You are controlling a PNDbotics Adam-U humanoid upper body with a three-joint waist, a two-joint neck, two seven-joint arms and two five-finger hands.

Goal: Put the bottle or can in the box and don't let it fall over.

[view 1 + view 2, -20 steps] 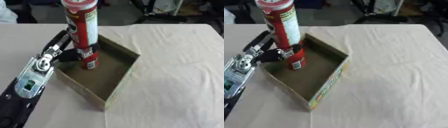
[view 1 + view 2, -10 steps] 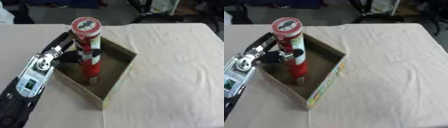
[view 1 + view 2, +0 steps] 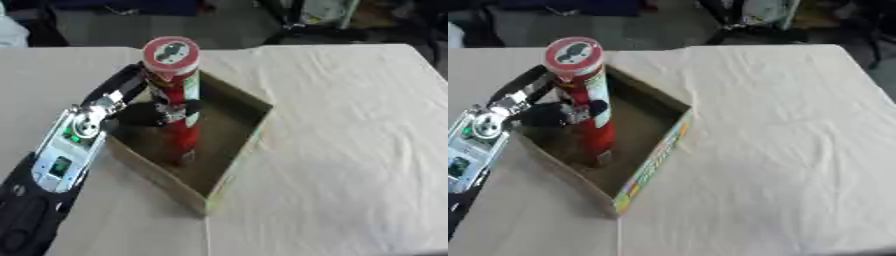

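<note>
A tall red can [image 3: 178,102] with a round red lid stands upright inside the open cardboard box [image 3: 234,157], its base down on the box floor near the left wall. My left hand [image 3: 157,113] comes in from the lower left and is shut on the can at mid height, fingers curled round it. The silver and black forearm [image 3: 68,145] crosses the box's left rim. My right hand shows in neither view.
The box lies askew on a beige cloth-covered table [image 3: 350,150]. Bare cloth stretches to the right of the box and in front of it. Dark chairs and clutter [image 3: 306,15] stand beyond the far table edge.
The whole picture has hardly shifted. The can has come lower and more towards the box's middle, still upright in my left hand.
</note>
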